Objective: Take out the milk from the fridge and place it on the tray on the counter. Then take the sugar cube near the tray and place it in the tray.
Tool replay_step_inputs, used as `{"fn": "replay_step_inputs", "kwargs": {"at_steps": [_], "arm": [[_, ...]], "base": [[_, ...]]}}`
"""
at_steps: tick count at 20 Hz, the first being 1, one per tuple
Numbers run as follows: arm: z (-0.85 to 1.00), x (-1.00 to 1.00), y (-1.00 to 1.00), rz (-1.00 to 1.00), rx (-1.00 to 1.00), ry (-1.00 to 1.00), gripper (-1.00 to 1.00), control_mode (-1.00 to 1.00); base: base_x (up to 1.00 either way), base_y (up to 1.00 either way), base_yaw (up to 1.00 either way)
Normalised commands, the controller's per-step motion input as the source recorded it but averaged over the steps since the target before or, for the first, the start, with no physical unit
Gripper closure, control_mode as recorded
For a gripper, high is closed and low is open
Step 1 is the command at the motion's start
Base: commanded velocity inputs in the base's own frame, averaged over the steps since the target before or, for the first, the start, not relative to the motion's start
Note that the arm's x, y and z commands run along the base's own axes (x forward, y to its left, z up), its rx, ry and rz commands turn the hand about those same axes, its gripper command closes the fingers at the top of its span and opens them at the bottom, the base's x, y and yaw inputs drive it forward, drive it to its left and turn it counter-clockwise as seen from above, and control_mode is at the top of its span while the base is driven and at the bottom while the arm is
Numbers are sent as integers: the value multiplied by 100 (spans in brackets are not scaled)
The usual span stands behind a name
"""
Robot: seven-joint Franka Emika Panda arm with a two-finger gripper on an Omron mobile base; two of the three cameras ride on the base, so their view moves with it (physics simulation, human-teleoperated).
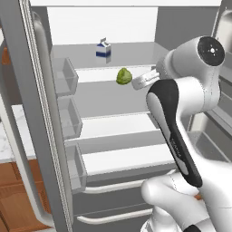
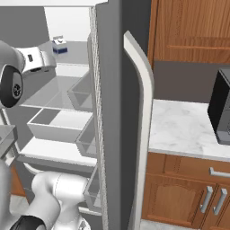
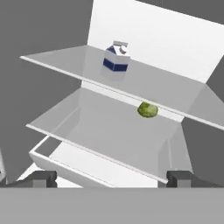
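Presently the first step — reaching into the open fridge (image 1: 113, 149). The gripper (image 3: 111, 178), fingers wide apart and empty, faces the green vegetable on the shelf below the milk (image 1: 103, 50); next, advance and straddle it.

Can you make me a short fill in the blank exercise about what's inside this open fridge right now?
1. The milk stands on the ____ shelf of the fridge.
2. The round green vegetable lies one shelf ____ the milk.
3. The hand has its fingers spread ____ and holds nothing.

Missing words: top; below; open
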Motion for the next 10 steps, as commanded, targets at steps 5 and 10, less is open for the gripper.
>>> {"fn": "replay_step_inputs", "kwargs": {"at_steps": [5, 10], "arm": [[17, 3, 2, 18, 0, -7, -100, -100], [19, 12, 6, 16, 0, -1, -100, -100]], "base": [[0, 0, 0], [0, 0, 0]]}}
